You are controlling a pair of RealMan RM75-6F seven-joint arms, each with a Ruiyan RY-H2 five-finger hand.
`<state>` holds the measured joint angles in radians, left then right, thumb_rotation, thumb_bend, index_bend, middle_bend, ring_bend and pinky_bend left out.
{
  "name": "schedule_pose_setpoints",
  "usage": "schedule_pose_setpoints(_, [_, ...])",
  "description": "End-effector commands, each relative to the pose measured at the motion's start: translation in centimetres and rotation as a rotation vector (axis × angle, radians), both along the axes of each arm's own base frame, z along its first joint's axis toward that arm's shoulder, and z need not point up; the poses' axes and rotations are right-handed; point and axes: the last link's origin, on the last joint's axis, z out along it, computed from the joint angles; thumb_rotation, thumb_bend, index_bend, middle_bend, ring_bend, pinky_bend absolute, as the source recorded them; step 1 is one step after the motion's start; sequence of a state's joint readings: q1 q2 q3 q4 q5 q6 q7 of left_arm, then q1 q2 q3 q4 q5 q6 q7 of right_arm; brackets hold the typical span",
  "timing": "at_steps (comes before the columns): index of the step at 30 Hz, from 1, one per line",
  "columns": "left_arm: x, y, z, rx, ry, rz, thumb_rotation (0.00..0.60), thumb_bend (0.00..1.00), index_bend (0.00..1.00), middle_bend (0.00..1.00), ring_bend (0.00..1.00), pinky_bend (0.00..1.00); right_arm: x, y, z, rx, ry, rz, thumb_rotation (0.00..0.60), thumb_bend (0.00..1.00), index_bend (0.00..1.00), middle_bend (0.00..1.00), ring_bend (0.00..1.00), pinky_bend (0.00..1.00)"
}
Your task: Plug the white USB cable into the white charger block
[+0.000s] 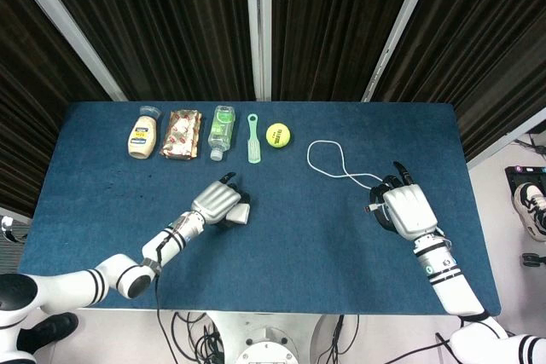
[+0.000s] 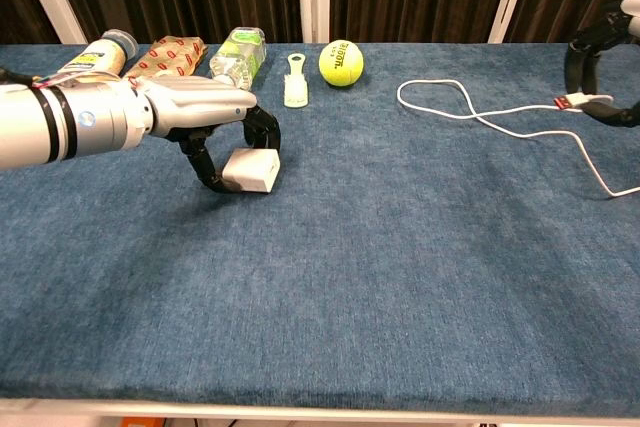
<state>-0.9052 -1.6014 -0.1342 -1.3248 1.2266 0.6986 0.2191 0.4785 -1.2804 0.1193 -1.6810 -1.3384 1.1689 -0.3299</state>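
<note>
Charger block (image 2: 249, 169): sat on the desk (image 2: 400, 277) left of centre, the left hand (image 2: 205, 112) closed around it, fingers on both sides.
Left-hand risk: the grip looked shallow, so the block could twist or slip on lifting, turning its port away.
USB cable (image 2: 480, 112): trailed across the far right of the desk, its plug pinched in the right hand (image 1: 408, 210).
Right-hand risk: the hold was only at the plug's rear; it could tilt and miss the port.
Slack risk: the loop could drag and pull the plug askew.
</note>
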Motion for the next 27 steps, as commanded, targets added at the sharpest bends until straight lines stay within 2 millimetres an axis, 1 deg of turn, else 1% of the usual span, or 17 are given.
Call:
schedule_pose_setpoints(1, [0.2,-0.6,0.1,0.015,-0.024,0.032,0.6,0.28,0.44,0.45,0.34,0.07,0.7,-0.2,-0.3,0.005,-0.009,0.007,0.6,0.39,0.62,0.5,0.27,0.02])
schedule_pose_setpoints(5, [0.4,-1.2,0.9,0.03,-0.042,0.075,0.6,0.28,0.44,0.45,0.36,0.07,2.3,-0.8,-1.2,0.025,-0.03,0.022,0.6,0.39,0.62,0.5,0.27,0.02])
schedule_pose_setpoints(11, [1.0,-2.0,2.5,0.092,-0.044,0.106,0.6,0.29,0.44,0.46,0.38,0.09,5.6,-2.0,-3.8,0.104,-0.027,0.047,0.6,0.4,0.62,0.51,0.28,0.02])
schedule_pose_setpoints(14, [1.4,-2.5,3.1,0.118,-0.04,0.118,0.6,0.29,0.44,0.48,0.4,0.1,7.6,-2.5,-5.4,0.133,-0.002,0.068,0.6,0.4,0.62,0.51,0.28,0.02])
schedule_pose_setpoints(18, [1.8,-2.9,3.6,0.14,-0.028,0.133,0.6,0.29,0.44,0.48,0.41,0.1,9.7,-3.0,-7.2,0.151,0.008,0.074,0.6,0.4,0.62,0.5,0.28,0.02])
schedule_pose_setpoints(23, [2.6,-2.9,3.9,0.168,-0.014,0.16,0.6,0.28,0.44,0.48,0.41,0.11,12.2,-3.6,-9.2,0.152,-0.001,0.064,0.6,0.41,0.62,0.51,0.28,0.02])
schedule_pose_setpoints(27, [3.9,-2.9,4.0,0.183,-0.017,0.185,0.6,0.28,0.44,0.49,0.43,0.12,13.9,-4.1,-10.4,0.125,-0.016,0.042,0.6,0.42,0.62,0.51,0.28,0.02])
